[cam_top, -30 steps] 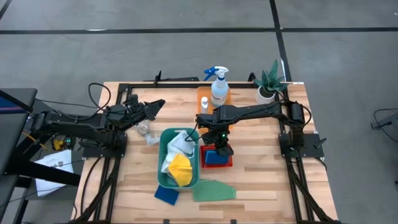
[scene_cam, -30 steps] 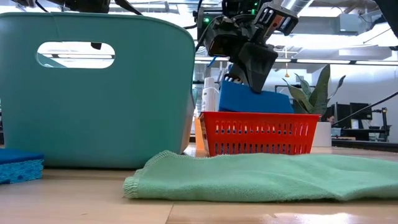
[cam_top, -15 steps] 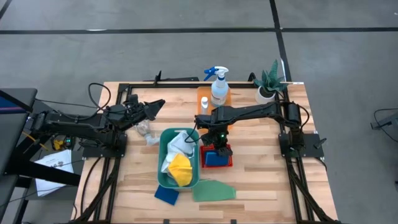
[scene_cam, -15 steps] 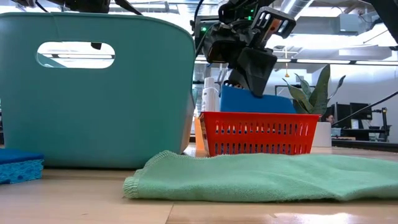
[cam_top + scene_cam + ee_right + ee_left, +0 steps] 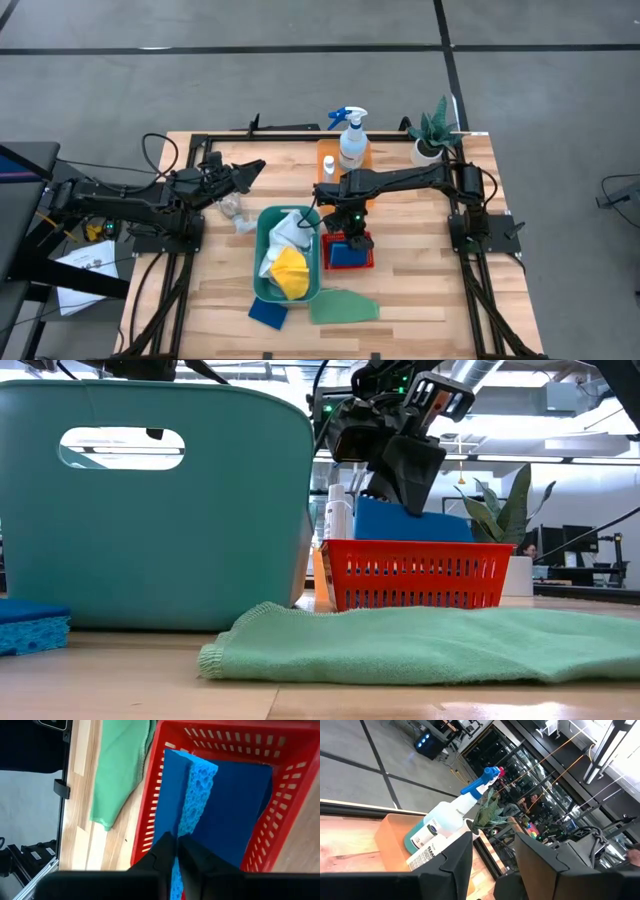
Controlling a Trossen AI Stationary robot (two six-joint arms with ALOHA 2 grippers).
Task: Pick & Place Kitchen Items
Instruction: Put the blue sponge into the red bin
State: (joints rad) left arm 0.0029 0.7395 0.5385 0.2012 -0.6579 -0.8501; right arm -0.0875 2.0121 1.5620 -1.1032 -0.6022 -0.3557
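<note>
A blue sponge (image 5: 197, 795) stands on its edge inside the red basket (image 5: 350, 258), and its top shows above the basket's rim (image 5: 415, 522). My right gripper (image 5: 176, 857) is over the basket, slanting down, shut on this sponge. My left gripper (image 5: 255, 167) hangs level over the table's left part, open, with nothing between its fingers (image 5: 457, 865). The teal bin (image 5: 290, 262) holds a white cloth (image 5: 288, 232) and a yellow cloth (image 5: 290, 268). A green cloth (image 5: 343, 306) and another blue sponge (image 5: 268, 312) lie flat on the table near the front edge. My right gripper pinches the sponge's upper, light-blue porous edge (image 5: 183, 831) between its two fingers. The fingers slant down from above. The sponge stands on edge, its lower part in the red basket.
At the back, a spray bottle (image 5: 352, 140) and a small white bottle (image 5: 328, 165) stand on an orange tray (image 5: 330, 150). A potted plant (image 5: 432, 135) is at the back right. The teal bin stands right beside the basket's left side.
</note>
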